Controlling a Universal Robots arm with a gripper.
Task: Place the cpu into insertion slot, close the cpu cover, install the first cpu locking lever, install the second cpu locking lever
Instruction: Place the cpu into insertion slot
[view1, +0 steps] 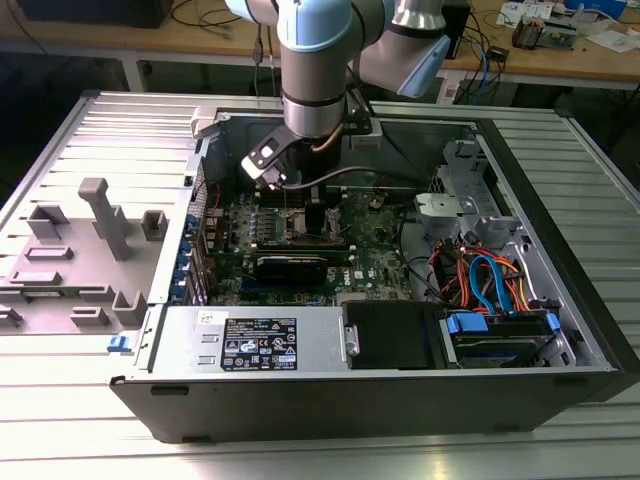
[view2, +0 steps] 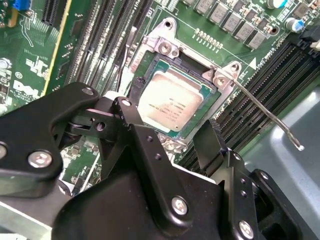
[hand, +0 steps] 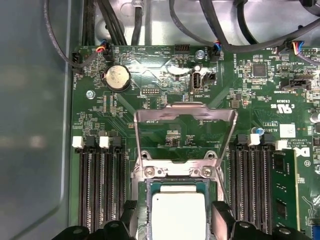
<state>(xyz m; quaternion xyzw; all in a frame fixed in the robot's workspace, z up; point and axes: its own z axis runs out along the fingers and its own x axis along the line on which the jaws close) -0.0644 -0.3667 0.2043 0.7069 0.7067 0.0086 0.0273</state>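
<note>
The cpu (hand: 177, 215) (view2: 170, 102), a silver-topped square chip, lies flat in the insertion slot (hand: 172, 171) on the green motherboard. My gripper (hand: 174, 212) (view2: 167, 122) hovers just over it, open, with one black finger on each side of the chip and small gaps to its edges. The cpu cover (hand: 150, 117) stands raised on its hinge beyond the socket, its square window empty. A thin metal locking lever (view2: 265, 112) sticks out unlatched from one corner of the socket. In the exterior view the gripper (view1: 300, 195) is low inside the open computer case.
Long black memory slots (hand: 100, 190) flank the socket on both sides. A black graphics card (view1: 290, 265) lies nearer the front, beside the power supply (view1: 255, 345). Drive cables (view1: 490, 280) fill the exterior view's right. A grey fixture (view1: 100, 215) stands outside the case.
</note>
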